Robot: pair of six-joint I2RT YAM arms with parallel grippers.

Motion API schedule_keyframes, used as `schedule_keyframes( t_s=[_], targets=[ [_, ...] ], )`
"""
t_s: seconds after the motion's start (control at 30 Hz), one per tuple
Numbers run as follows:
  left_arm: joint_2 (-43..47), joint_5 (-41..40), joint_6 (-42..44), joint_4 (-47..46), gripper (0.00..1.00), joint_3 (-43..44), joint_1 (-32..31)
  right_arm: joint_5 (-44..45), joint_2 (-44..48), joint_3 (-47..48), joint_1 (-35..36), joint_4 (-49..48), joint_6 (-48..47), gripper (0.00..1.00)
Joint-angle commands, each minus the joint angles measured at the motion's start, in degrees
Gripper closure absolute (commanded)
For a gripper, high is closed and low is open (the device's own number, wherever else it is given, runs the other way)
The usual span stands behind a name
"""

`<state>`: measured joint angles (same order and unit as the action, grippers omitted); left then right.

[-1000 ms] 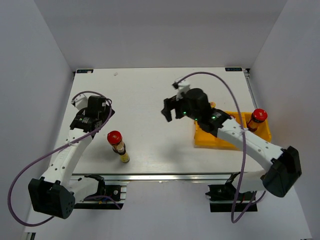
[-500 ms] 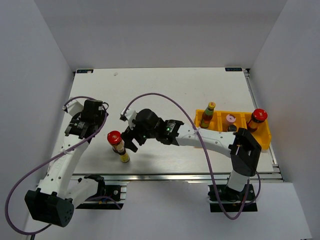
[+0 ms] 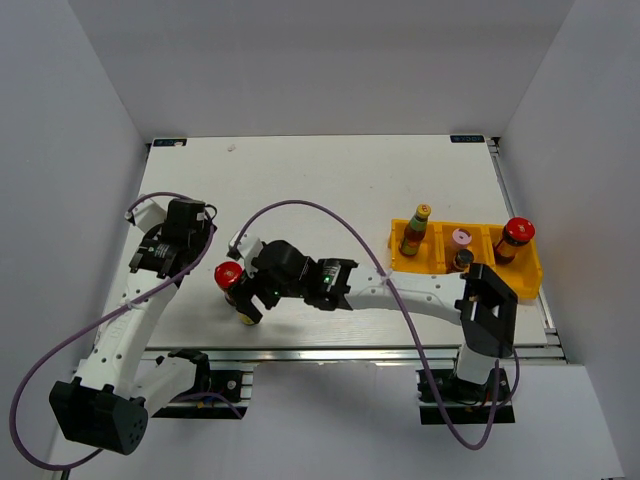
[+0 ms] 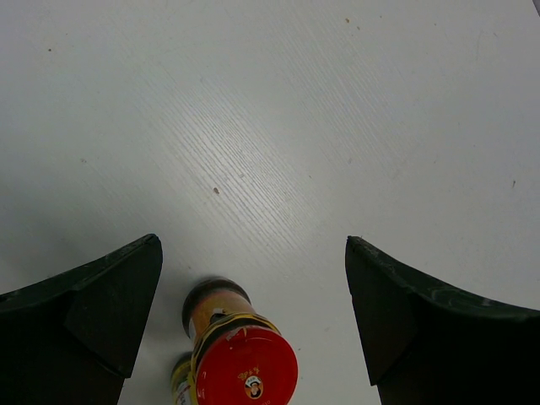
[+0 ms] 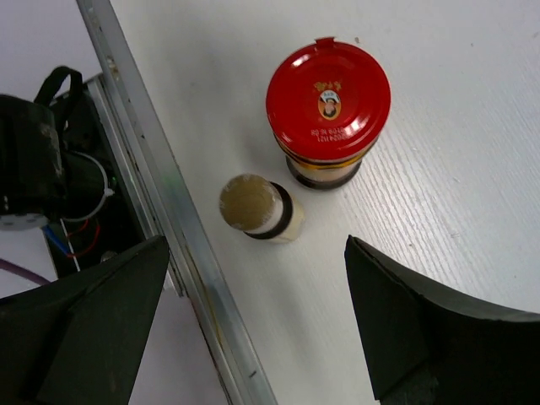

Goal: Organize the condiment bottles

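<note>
The right gripper [image 5: 255, 249] hangs spread wide over two upright bottles at the lower left of the top view, near the table's [image 3: 330, 180] front edge. They are a red-capped jar [image 5: 328, 99] and a slim bottle [image 5: 257, 208] just beside it; whether they touch is hard to tell. The left gripper [image 4: 253, 245] is spread too, holding nothing, with that jar low in its frame. At right, the tray [image 3: 525, 277] holds a yellow-capped bottle [image 3: 418, 228], a pink-capped bottle [image 3: 460, 238], a black-capped bottle [image 3: 463, 259] and a second red jar [image 3: 515, 237].
</note>
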<state>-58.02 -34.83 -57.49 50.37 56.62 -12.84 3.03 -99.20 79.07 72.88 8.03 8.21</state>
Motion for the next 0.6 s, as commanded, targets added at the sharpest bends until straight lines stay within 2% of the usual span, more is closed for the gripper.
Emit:
schedule_keyframes(
  t_s=[0.0,0.1,0.4,0.5,0.57],
  targets=[
    [0.9,-0.2,0.1,-1.6,0.02,-0.1,0.2,8.1,-1.4,1.4,1.3,-5.0,6.3,0.11],
    [1.2,-0.3,0.2,-1.7,0.02,-0.1,0.3,11.3,-2.8,0.8,2.2,-7.2,8.7,0.11],
    [1.9,-0.6,0.5,-1.9,0.02,-0.4,0.3,17.8,-9.4,6.6,4.7,-5.9,7.4,0.22],
    [2.0,-0.6,0.4,-2.1,0.02,-0.6,0.2,18.9,-10.3,6.9,5.5,-5.9,7.1,0.26],
    [1.9,-0.5,0.5,-2.4,0.02,-0.6,0.3,19.9,-11.1,7.3,6.1,-5.4,7.0,0.33]
  ],
)
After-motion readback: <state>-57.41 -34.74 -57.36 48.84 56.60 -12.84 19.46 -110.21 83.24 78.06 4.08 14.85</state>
